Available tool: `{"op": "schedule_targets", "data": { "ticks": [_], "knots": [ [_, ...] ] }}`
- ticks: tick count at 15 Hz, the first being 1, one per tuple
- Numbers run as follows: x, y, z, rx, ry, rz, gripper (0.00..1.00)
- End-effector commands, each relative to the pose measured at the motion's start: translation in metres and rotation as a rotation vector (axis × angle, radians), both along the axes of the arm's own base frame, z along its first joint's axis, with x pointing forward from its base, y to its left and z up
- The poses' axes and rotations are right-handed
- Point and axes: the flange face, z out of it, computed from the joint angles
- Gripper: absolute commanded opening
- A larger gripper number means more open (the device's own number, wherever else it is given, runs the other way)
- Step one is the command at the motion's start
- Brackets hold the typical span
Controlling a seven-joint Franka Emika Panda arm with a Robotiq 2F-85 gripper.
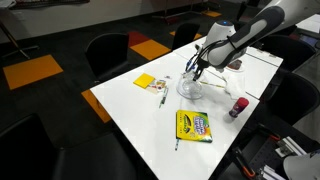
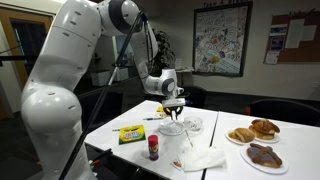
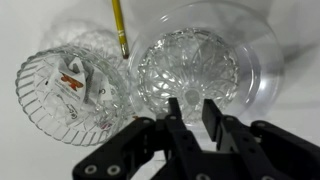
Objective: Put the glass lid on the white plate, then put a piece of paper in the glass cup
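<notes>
Beneath hand (image 3: 187, 108), glass lid (image 3: 190, 62) seen laid on white plate (image 3: 262, 70), fingers nearly together, nothing held; paper (image 3: 82, 82) seen inside glass cup (image 3: 70, 95); task judged finished.

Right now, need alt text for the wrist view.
Seen from above, the gripper hangs over a round cut-glass lid resting on a white plate. To its left a glass cup holds folded paper, a pencil tip between them.

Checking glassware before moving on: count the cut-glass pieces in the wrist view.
2. The paper-holding glass piece lies at left in the wrist view; the wider glass piece sits beside it, just ahead of the claw. Others may lie out of frame.
</notes>
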Motion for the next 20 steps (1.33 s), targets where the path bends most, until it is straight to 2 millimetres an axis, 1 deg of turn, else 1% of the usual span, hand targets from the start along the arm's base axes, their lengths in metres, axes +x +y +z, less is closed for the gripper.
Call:
{"op": "schedule_targets", "data": {
  "ticks": [1,2,3,4,6,8,10,12,13,14,15,19,20],
  "knots": [
    [-0.002,-0.003,0.011,0.031,-0.001,0.0,0.62],
    [-0.002,-0.004,0.017,0.04,-0.006,-0.002,0.7],
    [-0.001,-0.006,0.028,0.045,-0.019,-0.009,0.76],
    [0.003,-0.008,0.04,0.05,-0.036,-0.019,0.84],
    [0.014,-0.018,0.064,0.068,-0.084,-0.039,0.98],
    [0.028,-0.028,0.085,0.105,-0.09,-0.013,1.0],
    [0.041,-0.037,0.102,0.151,-0.068,0.106,1.0],
    [0.049,-0.042,0.112,0.17,-0.038,0.212,1.0],
    [0.042,-0.037,0.105,0.138,-0.061,0.123,1.0],
    [0.045,-0.041,0.11,0.144,-0.063,0.131,1.0],
    [0.045,-0.042,0.11,0.139,-0.063,0.127,1.0],
    [0.045,-0.034,0.106,0.138,-0.054,0.132,1.0],
    [0.052,-0.035,0.097,0.143,-0.047,0.15,1.0]
  ]
}}
